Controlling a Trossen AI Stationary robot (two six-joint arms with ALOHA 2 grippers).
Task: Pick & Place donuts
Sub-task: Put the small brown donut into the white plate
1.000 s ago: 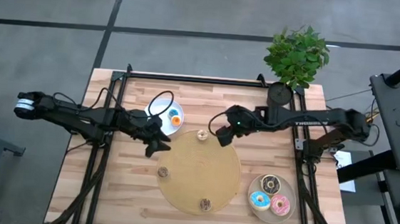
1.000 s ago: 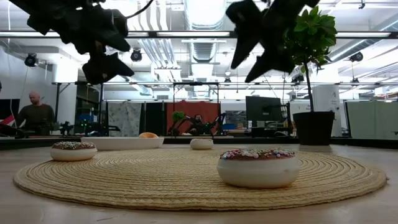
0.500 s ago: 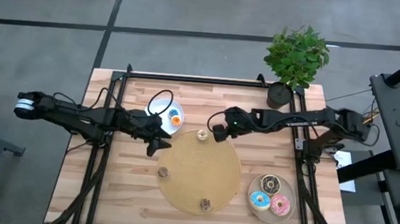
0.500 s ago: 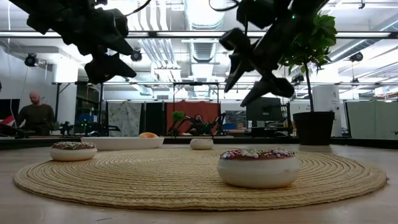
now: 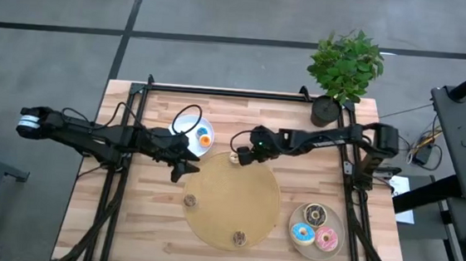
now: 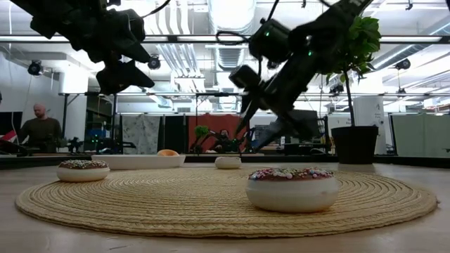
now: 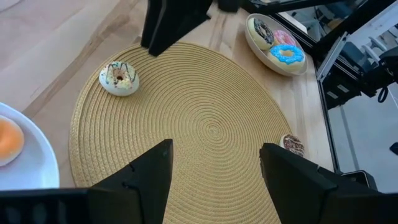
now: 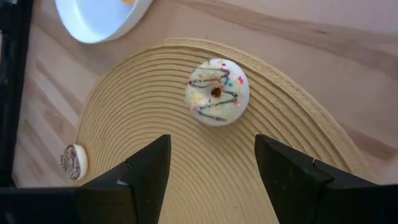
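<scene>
The round woven mat (image 5: 231,201) is the landmark: its middle lies bare, with a white drizzled donut (image 8: 217,92) flat at its far edge, hole up, so no long axis. Two sprinkled donuts (image 5: 189,200) (image 5: 239,239) sit near its left and near edges. The right gripper (image 5: 244,154) hangs over the white one, fingers apart, empty. The left gripper (image 5: 182,167) hovers at the mat's left rim, half open, empty. The white plate (image 5: 187,129) lies just beyond; three iced donuts (image 5: 315,224) rest right of the mat.

Grey floor (image 5: 225,13) around the table; ceiling strip lights (image 6: 211,39); possibly a seated person (image 6: 41,126) far off.
</scene>
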